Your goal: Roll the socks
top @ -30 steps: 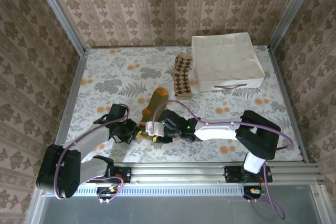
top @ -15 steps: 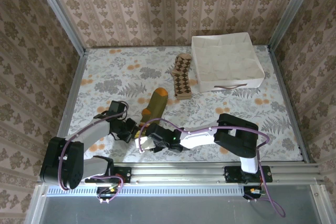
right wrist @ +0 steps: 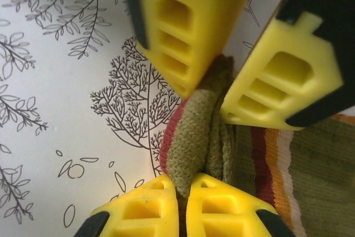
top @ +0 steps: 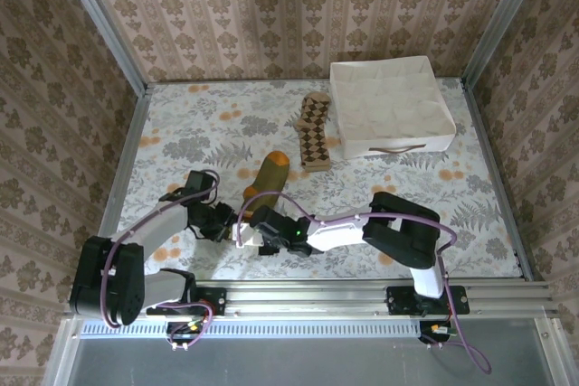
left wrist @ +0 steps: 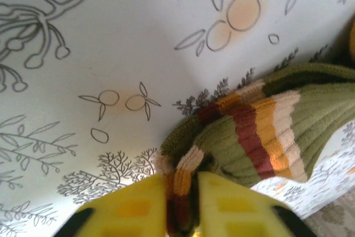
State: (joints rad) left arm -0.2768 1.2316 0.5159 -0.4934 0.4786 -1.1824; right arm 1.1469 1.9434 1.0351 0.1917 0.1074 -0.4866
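Note:
The olive-green sock (top: 267, 178) with an orange toe lies mid-table, its striped cuff (left wrist: 260, 131) pointing at the arms. My right gripper (right wrist: 184, 184) is shut on a bunched fold of that cuff (right wrist: 194, 137). Opposite it, my left gripper (left wrist: 182, 178) has its jaws slightly parted. The cuff's edge still lies between them, with a dark gap beside one finger. The left fingers (right wrist: 177, 20) show at the top of the right wrist view. In the top view both grippers, left (top: 231, 220) and right (top: 246, 229), meet at the cuff. The argyle sock (top: 314, 133) lies flat further back.
A white fabric box (top: 391, 106) stands at the back right, touching the argyle sock's side. The floral tablecloth (top: 181, 133) covers the table, with patterned walls on three sides and a metal rail (top: 362, 296) at the near edge.
My right gripper has slid left to the cuff and closed on it. My left gripper, which was pinching the cuff, has loosened its jaws.

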